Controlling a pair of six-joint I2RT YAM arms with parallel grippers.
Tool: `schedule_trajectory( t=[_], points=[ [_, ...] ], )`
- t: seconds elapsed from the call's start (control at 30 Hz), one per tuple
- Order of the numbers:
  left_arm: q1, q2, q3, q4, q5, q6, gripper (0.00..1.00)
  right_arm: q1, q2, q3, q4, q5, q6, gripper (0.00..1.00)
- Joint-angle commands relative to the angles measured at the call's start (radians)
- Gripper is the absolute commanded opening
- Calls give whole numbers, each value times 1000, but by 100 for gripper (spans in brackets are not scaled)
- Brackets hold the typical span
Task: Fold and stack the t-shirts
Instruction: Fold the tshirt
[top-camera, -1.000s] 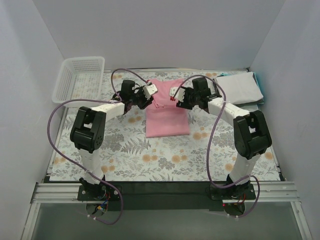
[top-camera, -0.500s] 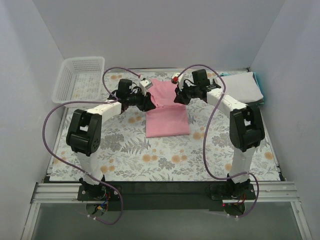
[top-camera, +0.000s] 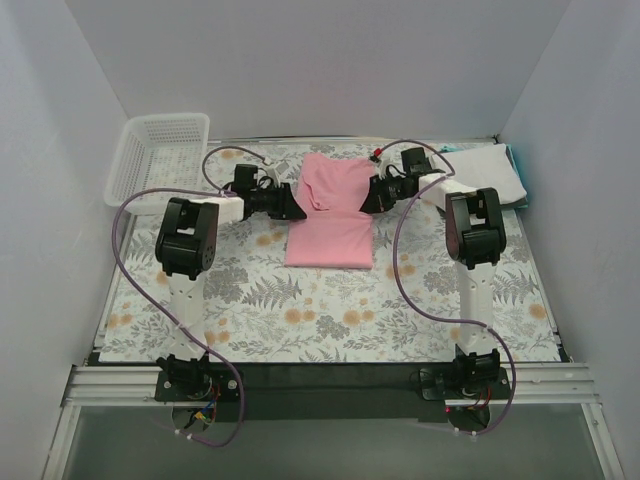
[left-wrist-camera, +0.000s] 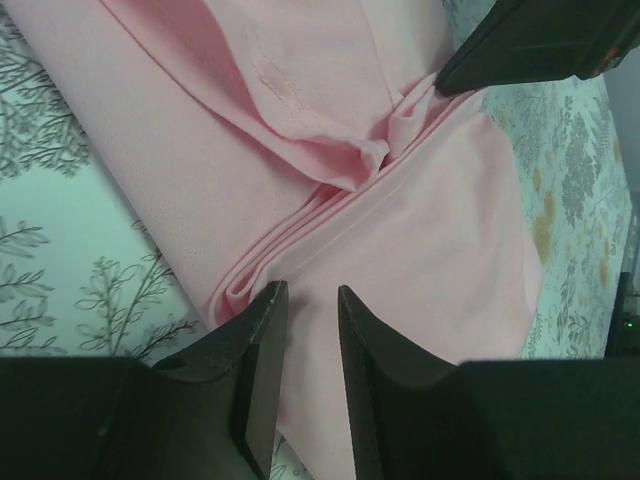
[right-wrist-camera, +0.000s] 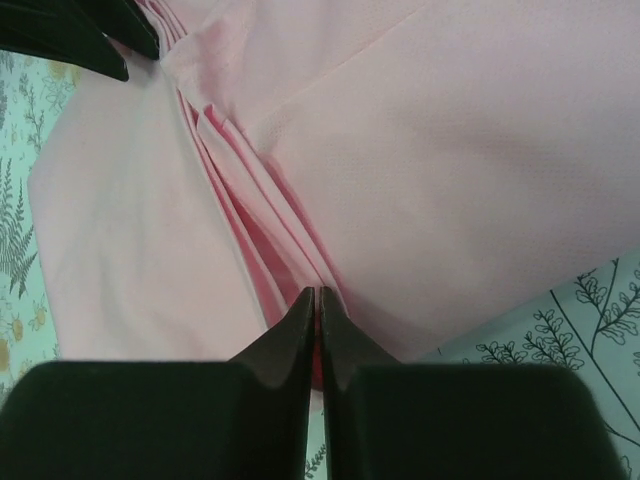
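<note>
The pink t-shirt (top-camera: 330, 215) lies on the floral tablecloth mid-table, its far half bunched into a fold between my two grippers. My left gripper (top-camera: 291, 207) is at the shirt's left edge. In the left wrist view its jaws (left-wrist-camera: 305, 292) stand a little apart over the pink cloth (left-wrist-camera: 420, 230), holding nothing. My right gripper (top-camera: 371, 197) is at the shirt's right edge. In the right wrist view it (right-wrist-camera: 318, 293) is shut on the pleated fold of the shirt (right-wrist-camera: 470, 150). Folded white t-shirts (top-camera: 483, 175) are stacked at the back right.
A white mesh basket (top-camera: 153, 155) stands at the back left. Purple cables loop above both arms. White walls close in the table on the left, back and right. The stack of folded shirts sits just behind my right arm.
Both grippers have come down to the shirt's left and right edges. The shirt's far half has spread out and lies lower on the cloth.
</note>
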Motion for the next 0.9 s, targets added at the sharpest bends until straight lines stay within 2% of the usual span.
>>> schedule_trajectory(
  t=[0.0,0.07,0.17,0.2,0.33,0.4,0.5,0.53,0.57,0.6,0.67,0.87],
  points=[
    [44,8,18,15,55,-68,28,6,21,47,30,-27,63,10],
    [44,-56,-20,15,73,-17,30,6,-8,46,30,-7,63,12],
    [44,-139,-67,-7,84,66,36,-2,-91,43,37,43,48,21],
    [43,-201,-81,-22,76,101,40,-8,-110,47,37,54,48,28],
    [37,-379,-176,-104,18,279,46,-14,-212,58,36,89,23,41],
    [11,-446,-248,-146,-14,441,47,-8,-234,69,34,79,23,43],
    [-69,-570,-391,-202,-101,700,47,19,-246,80,34,49,42,44],
    [-101,-629,-429,-200,-178,766,47,41,-243,80,33,45,43,43],
    [-159,-654,-469,-192,-209,888,47,53,-240,80,33,37,46,42],
    [-190,-679,-556,-139,-242,919,47,64,-225,80,33,34,48,41],
    [-259,-725,-618,-82,-328,972,47,101,-210,78,33,36,40,38],
    [-353,-710,-696,94,-453,1034,48,173,-141,61,33,59,16,37]
  ],
)
